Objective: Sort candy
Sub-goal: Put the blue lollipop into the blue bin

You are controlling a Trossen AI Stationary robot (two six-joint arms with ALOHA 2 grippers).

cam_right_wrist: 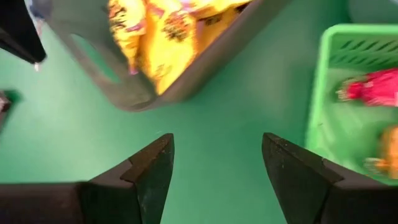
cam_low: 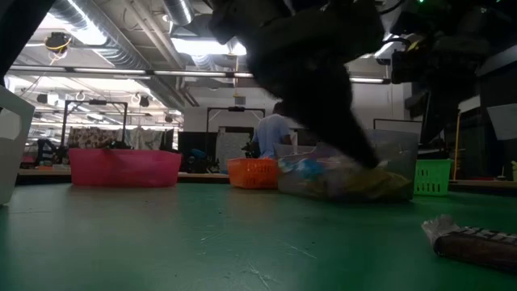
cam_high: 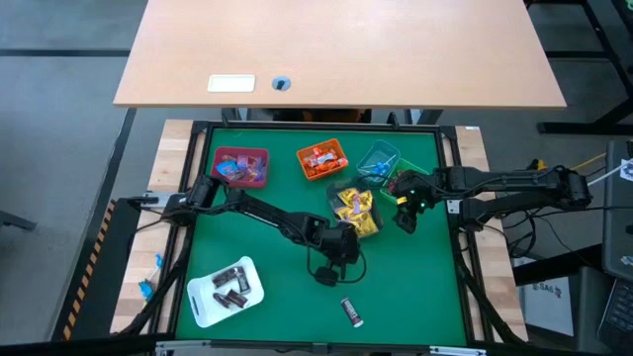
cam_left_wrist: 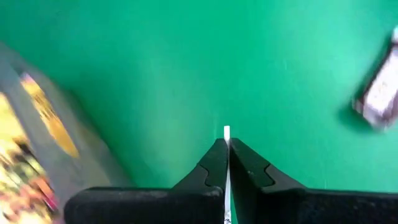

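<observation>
Though low-view half-hidden, yellow candy point(cam_right_wrist: 163, 37).

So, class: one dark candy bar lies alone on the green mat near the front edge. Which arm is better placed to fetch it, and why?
Probably the left. The left gripper, fingers shut, hovers just beside the candy bar, which shows in its wrist view. The right gripper, open, sits farther back between the grey bin and green bin.
</observation>
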